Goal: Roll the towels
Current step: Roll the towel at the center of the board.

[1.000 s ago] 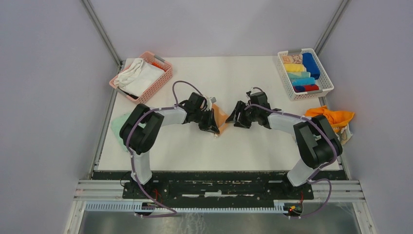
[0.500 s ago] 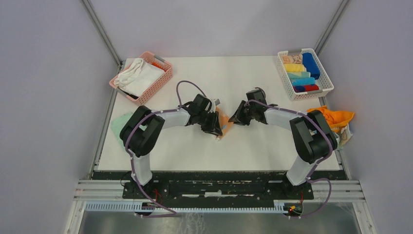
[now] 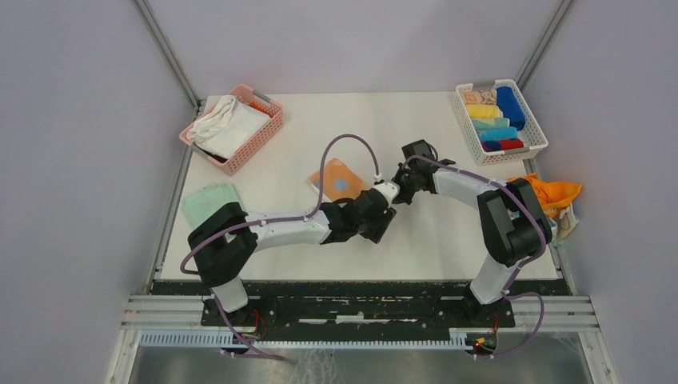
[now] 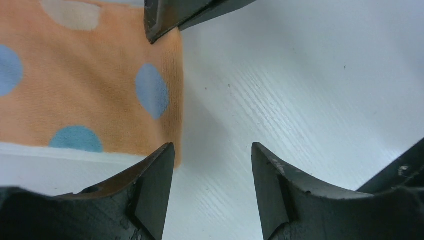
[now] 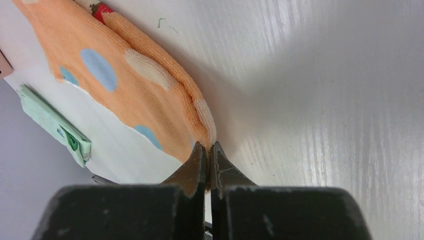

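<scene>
A peach towel (image 3: 340, 179) with blue and pale dots lies spread on the white table (image 3: 448, 232) near the middle. My right gripper (image 3: 397, 194) is shut on its right edge; in the right wrist view the jaws (image 5: 207, 150) pinch the folded peach towel (image 5: 125, 75) edge. Just near and right of the towel, my left gripper (image 3: 382, 214) stands open over bare table, jaws (image 4: 212, 155) empty, with the peach towel (image 4: 85, 85) to their left. A mint green towel (image 3: 209, 200) lies folded at the table's left edge. Orange towels (image 3: 553, 192) are heaped at the right edge.
A pink mesh basket (image 3: 265, 136) holding a white cloth stands at the back left. A white basket (image 3: 528, 148) with several rolled towels stands at the back right. The tip of a right finger (image 4: 170, 15) shows at the top of the left wrist view.
My left gripper let go of the peach towel, opened and swung right and nearer. My right gripper shut on the towel's edge. The towel, bunched before, now lies spread out.
</scene>
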